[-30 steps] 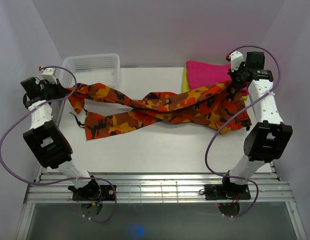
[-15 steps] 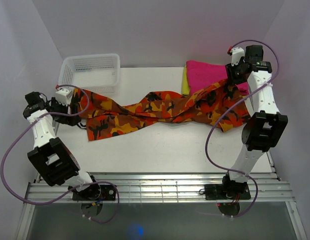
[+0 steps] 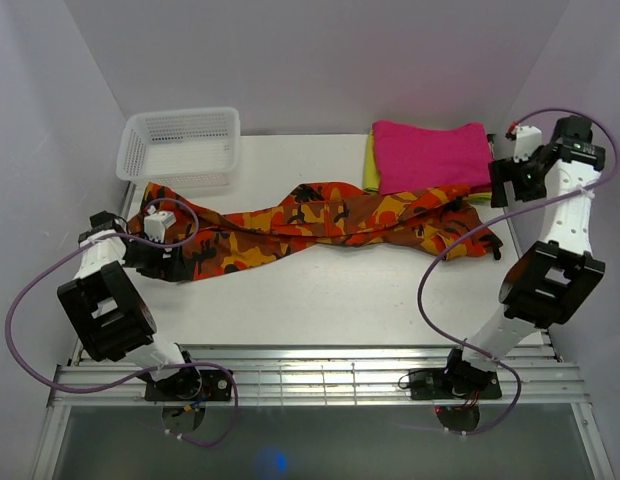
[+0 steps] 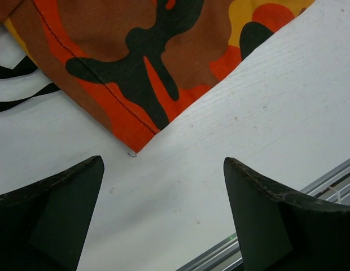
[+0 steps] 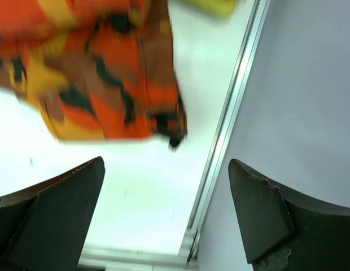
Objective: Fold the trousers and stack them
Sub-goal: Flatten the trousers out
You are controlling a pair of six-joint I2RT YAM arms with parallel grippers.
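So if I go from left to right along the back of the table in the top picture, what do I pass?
white basket → yellow cloth → pink cloth → right gripper

I find no text, label, brand, number or sign that I can read in any of my three views. The trousers carry only a camouflage print.

free: table nearside of trousers | blocked: basket far-left, pink cloth far-right
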